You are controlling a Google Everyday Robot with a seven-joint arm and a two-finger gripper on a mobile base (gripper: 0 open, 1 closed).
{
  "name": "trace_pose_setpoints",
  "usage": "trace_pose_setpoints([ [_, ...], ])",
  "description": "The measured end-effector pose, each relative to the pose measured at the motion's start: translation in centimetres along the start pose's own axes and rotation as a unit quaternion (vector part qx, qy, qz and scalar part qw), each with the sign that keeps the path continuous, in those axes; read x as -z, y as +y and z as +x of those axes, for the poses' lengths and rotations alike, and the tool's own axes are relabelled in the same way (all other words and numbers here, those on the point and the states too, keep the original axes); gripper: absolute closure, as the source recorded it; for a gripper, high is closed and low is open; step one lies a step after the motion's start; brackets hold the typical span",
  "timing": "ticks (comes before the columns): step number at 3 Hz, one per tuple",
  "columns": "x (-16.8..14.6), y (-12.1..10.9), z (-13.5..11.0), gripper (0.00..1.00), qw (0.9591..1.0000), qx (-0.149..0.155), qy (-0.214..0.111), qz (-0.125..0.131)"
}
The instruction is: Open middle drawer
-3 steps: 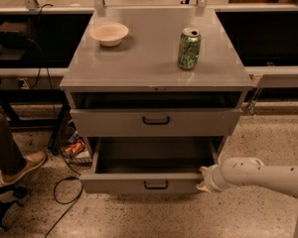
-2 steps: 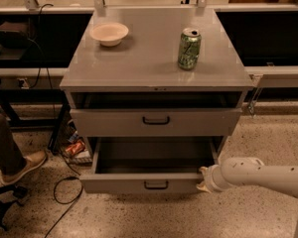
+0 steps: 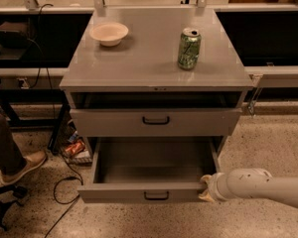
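Touching the near right corner of the grey metal middle drawer (image 3: 114, 193) with the pale rounded gripper (image 3: 206, 188), grasp indiscernible.

The gripper (image 3: 205, 188) was low at the grey bench (image 3: 149, 58) front. Speckled floor (image 3: 273, 143) lay behind it; black cables (image 3: 64, 180) trailed well to its left.
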State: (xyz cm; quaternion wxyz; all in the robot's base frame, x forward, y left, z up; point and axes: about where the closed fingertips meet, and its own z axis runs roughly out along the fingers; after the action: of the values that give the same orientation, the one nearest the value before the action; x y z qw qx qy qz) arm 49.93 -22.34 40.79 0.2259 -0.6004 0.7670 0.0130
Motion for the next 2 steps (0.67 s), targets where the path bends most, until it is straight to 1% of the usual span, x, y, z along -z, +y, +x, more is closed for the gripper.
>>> trace_pose_setpoints([
  [1,0.1,0.0,0.0,1.00,1.0000,0.000,0.000,0.000],
  [2,0.3,2.0,0.5,1.00,0.9999,-0.015,-0.007,0.002],
])
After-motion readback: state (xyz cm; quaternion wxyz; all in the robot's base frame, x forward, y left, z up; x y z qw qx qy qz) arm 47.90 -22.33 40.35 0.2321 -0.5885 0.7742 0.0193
